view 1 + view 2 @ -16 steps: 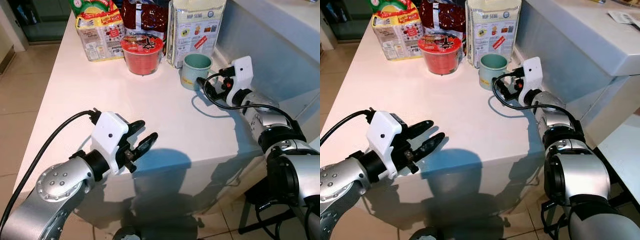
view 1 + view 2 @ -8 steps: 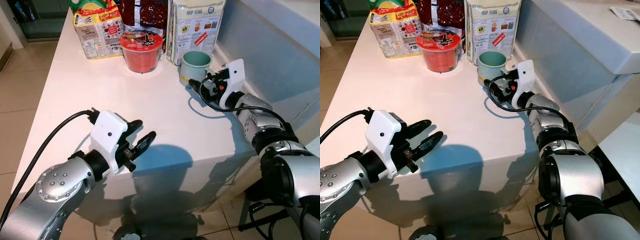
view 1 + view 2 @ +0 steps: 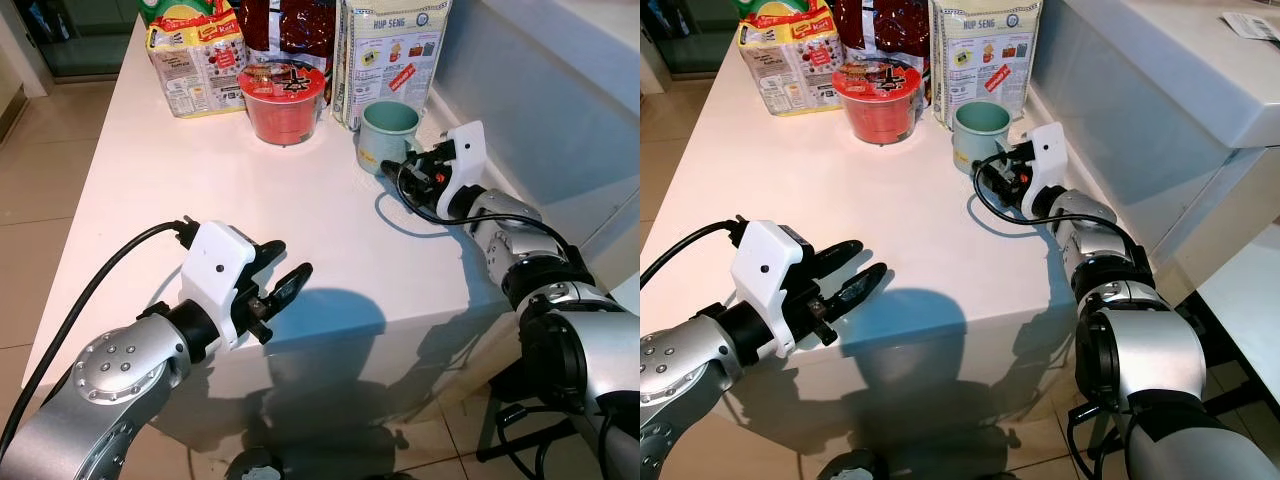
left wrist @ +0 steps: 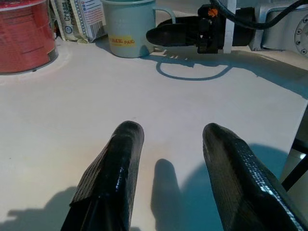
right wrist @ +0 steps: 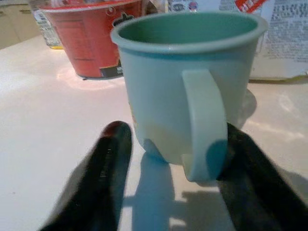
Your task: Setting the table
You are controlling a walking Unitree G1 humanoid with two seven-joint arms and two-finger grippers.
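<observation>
Where right hand (image 3: 992, 171) straddles mug (image 3: 980, 135)

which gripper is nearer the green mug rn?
Right. The right gripper is at the mug, its open fingers either side of the handle end. The left gripper hangs open over the table's near edge, well short of it.
</observation>
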